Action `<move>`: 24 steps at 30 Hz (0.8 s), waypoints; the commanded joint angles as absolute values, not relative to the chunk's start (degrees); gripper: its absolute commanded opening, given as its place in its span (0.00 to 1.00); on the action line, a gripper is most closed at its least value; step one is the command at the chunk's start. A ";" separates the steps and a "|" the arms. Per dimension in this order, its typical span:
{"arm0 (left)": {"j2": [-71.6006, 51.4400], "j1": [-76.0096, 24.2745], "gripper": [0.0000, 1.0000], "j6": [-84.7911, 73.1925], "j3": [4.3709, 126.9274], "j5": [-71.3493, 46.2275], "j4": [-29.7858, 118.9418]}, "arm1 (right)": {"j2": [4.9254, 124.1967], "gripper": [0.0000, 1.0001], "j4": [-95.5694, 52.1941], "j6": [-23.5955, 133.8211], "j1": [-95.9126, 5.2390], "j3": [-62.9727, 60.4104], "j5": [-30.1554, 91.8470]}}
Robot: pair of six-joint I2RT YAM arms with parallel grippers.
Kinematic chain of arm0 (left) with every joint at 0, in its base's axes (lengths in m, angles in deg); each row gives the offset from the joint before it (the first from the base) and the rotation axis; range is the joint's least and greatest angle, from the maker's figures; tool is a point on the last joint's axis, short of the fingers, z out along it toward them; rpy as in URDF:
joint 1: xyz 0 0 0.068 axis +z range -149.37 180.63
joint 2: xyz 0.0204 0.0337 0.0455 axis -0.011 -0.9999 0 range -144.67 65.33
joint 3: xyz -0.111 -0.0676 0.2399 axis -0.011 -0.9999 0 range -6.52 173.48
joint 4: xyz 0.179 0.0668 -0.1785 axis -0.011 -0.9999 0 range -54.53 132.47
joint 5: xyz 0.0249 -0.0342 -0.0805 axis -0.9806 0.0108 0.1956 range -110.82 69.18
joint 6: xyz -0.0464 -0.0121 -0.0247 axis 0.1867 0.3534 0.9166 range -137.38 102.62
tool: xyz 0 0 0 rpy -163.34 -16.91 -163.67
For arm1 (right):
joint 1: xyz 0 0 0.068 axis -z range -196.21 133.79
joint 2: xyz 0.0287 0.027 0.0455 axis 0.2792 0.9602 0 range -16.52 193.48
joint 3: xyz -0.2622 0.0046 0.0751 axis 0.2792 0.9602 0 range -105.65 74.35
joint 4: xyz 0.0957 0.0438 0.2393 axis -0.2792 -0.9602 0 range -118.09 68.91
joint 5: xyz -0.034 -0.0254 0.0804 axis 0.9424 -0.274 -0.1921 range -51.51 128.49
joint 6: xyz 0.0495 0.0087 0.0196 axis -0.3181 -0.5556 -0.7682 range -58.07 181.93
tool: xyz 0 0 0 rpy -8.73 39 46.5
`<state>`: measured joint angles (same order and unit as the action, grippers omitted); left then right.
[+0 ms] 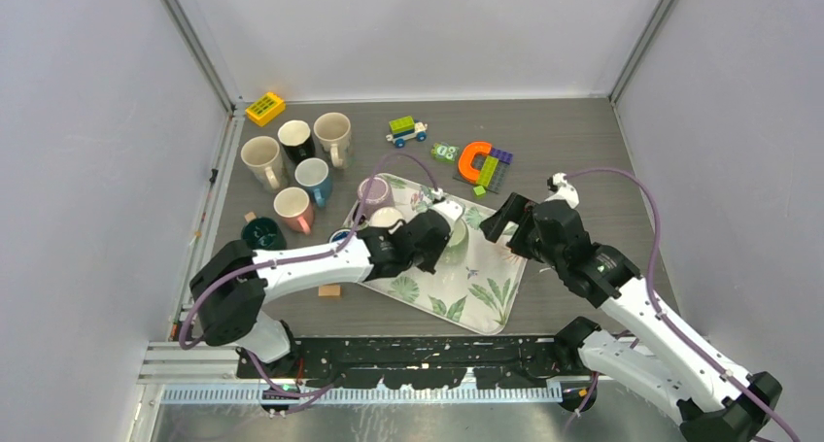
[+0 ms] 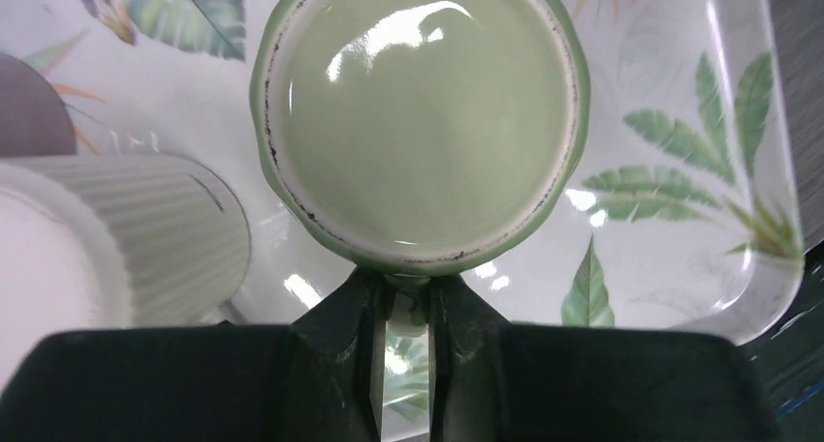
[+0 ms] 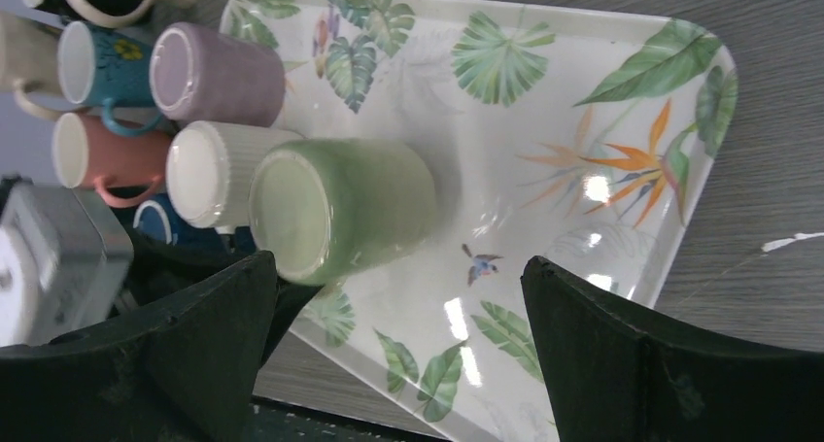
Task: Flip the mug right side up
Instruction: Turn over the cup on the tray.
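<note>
So here's where you're at: the green mug (image 3: 340, 204) is held bottom-up just above the leaf-print tray (image 1: 486, 301), roughly in the middle of it, with its glazed base filling the left wrist view. Your left tool (image 2: 408, 306) is clamped tight on a pale green bit sticking out at the mug's 6 o'clock side in that view. It looks like the handle, though only a sliver shows between the fingers. From the top camera the left arm comes in from 8 o'clock across the tray's edge.

Your right tool (image 1: 505, 223) is wide open with nothing in it, sitting at the tray's 3 o'clock edge and apart from the mug. Its two fingers frame the mug in the right wrist view.

Just beside the green mug, at about 9 o'clock in the top view, there's a white ribbed mug (image 3: 209, 175) and past that a purple mug (image 3: 209, 73), both bottom-up on the tray.

Off the tray on the counter (image 1: 583, 151), you've got a bunch of upright mugs (image 1: 291, 160) at 10 o'clock and some toy blocks (image 1: 481, 162) at 12 o'clock.
</note>
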<state>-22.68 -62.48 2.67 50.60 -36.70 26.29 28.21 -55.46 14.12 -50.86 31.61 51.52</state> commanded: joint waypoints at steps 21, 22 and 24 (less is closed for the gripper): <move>-12.34 -42.04 0.00 27.13 70.21 -6.06 40.15 | 39.99 0.99 9.92 -9.06 -44.70 39.70 19.07; -12.11 -41.67 0.00 27.99 70.14 -5.56 40.82 | 41.21 0.98 12.52 -10.82 -44.00 39.91 18.22; -11.85 -40.79 0.00 29.99 69.54 -4.17 42.14 | 43.35 0.96 18.32 -14.17 -42.74 40.49 16.89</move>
<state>-16.15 -42.24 24.23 67.19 -9.86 30.11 40.41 0.62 -6.01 -44.94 41.69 21.95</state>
